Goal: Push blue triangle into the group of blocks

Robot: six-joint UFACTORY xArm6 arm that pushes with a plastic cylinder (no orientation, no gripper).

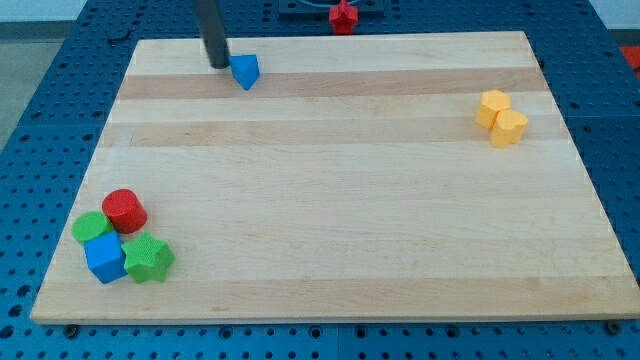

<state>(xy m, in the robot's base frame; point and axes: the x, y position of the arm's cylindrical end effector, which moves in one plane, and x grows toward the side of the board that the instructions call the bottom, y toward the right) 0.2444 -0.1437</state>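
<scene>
The blue triangle lies near the view's top left on the wooden board. My tip stands just to its left, close to it or touching its left side. The group of blocks sits at the view's bottom left: a red cylinder, a green round block, a blue cube and a green star-shaped block, packed together.
Two yellow blocks sit touching each other at the view's right, near the top. A red star-shaped block lies off the board at the view's top, on the blue perforated table.
</scene>
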